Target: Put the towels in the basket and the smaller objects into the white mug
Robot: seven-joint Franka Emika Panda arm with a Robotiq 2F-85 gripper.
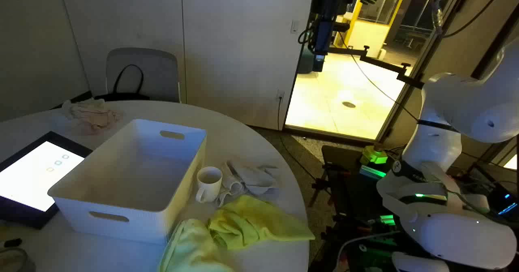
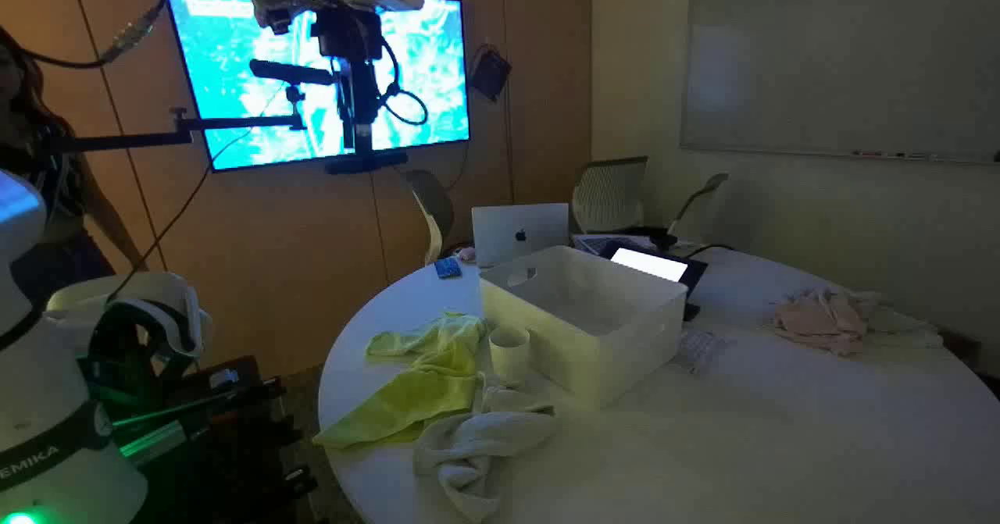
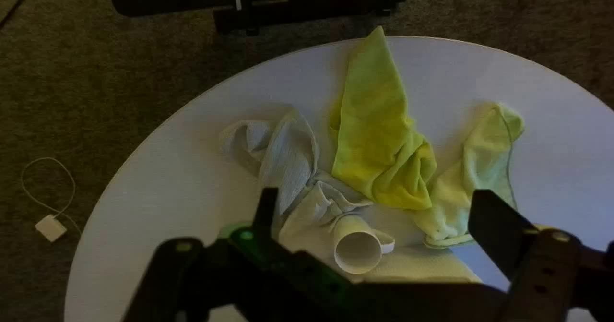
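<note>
The white basket stands on the round table; no towel shows inside it. It also shows in an exterior view. The white mug stands upright beside the basket, its handle to the right in the wrist view. A grey towel lies crumpled against the mug. A yellow towel lies beside it, and a pale green towel touches the yellow one. A pink towel and a whitish cloth lie beyond the basket. My gripper is open and empty, high above the table.
A tablet with a lit screen lies beside the basket. A laptop and a small blue packet are on the table. A small dark item and crumpled clear plastic lie near the basket. Chairs stand around.
</note>
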